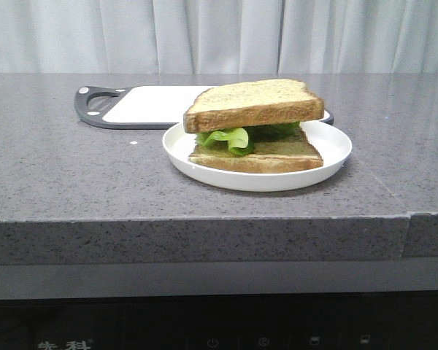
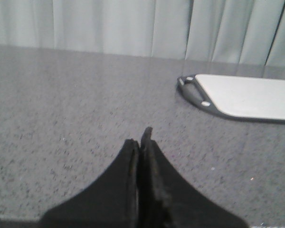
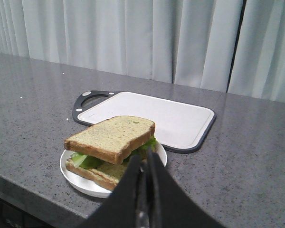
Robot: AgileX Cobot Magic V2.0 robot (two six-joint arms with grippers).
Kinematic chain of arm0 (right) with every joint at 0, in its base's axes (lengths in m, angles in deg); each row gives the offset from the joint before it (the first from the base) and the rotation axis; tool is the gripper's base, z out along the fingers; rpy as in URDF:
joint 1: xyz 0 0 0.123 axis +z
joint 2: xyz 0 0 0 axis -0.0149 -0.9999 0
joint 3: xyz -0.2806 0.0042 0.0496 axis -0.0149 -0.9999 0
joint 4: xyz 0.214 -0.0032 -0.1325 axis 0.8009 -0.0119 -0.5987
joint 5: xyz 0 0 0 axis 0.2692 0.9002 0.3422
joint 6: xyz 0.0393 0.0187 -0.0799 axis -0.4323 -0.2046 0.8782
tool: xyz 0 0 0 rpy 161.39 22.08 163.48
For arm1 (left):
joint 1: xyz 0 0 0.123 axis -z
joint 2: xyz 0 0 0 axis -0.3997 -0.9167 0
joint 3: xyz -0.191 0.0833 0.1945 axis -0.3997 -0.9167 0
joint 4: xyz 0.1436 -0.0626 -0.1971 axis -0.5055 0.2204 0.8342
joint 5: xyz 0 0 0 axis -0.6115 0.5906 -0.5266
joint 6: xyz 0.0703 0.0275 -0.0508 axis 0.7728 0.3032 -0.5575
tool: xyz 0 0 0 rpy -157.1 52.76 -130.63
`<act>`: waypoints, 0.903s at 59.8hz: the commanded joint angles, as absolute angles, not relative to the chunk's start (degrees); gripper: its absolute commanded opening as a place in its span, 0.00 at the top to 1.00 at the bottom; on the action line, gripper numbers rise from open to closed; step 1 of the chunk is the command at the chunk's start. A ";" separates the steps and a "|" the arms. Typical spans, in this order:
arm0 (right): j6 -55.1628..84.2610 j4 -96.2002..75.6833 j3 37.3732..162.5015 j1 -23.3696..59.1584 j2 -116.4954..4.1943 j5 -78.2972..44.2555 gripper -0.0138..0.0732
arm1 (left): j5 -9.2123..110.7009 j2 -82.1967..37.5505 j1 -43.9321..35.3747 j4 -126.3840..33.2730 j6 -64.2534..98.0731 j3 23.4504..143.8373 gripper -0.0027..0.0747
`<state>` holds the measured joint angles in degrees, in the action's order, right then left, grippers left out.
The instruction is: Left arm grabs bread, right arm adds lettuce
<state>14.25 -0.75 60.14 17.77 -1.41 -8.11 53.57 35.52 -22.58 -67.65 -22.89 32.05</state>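
The thick speckled bread [image 1: 254,103] lies as the top slice on the green lettuce [image 1: 230,138], which rests on a thinner bottom slice [image 1: 263,157] in a white plate [image 1: 334,149]. The bread [image 3: 111,137], lettuce [image 3: 88,161] and plate [image 3: 78,178] also show in the right wrist view. My right gripper [image 3: 146,159] is shut and empty, held back from the plate's near side. My left gripper [image 2: 140,137] is shut and empty over bare counter, away from the sandwich. Neither arm shows in the front view.
A white cutting board with a black rim and handle [image 1: 142,106] lies behind the plate; it also shows in the left wrist view [image 2: 247,97] and right wrist view [image 3: 152,114]. The grey stone counter ends at a front edge [image 1: 204,219]. Curtains hang behind.
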 commanded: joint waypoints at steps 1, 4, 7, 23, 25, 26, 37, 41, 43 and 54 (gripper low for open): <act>14.23 -0.38 61.57 17.44 -2.11 -12.11 0.91 | 48.82 36.66 -23.32 -66.98 -23.76 30.90 0.99; 14.23 -0.38 61.57 17.44 -2.11 -12.06 0.91 | 47.86 36.66 -23.32 -67.11 -23.76 28.74 0.99; 14.23 -0.38 61.57 17.44 -2.11 -12.04 0.91 | 45.65 36.66 -23.32 -67.11 -23.76 26.68 0.99; 14.23 -0.38 61.57 17.44 -2.11 -11.89 0.91 | 42.89 36.66 -23.32 -67.11 -23.76 25.68 0.99; 14.23 -0.38 61.57 17.44 -2.11 -11.89 0.91 | 42.89 36.54 -23.32 -67.11 -23.76 25.68 0.99; 14.23 -0.38 61.57 17.44 -2.11 -11.89 0.91 | 42.89 36.54 -23.32 -67.11 -23.76 25.68 0.99; 14.23 -0.38 61.57 17.44 -2.11 -11.89 0.91 | 42.89 36.54 -23.32 -67.11 -23.76 25.68 0.99; 14.23 -0.38 61.57 17.44 -2.11 -11.89 0.91 | 42.89 36.54 -23.32 -67.11 -23.76 25.68 0.99; 14.23 -0.38 61.57 17.44 -2.11 -11.89 0.91 | 42.89 36.54 -23.32 -67.11 -23.76 25.68 0.99; 14.23 -0.38 61.57 17.44 -2.11 -11.89 0.91 | 42.89 36.54 -23.32 -67.11 -23.76 25.68 0.99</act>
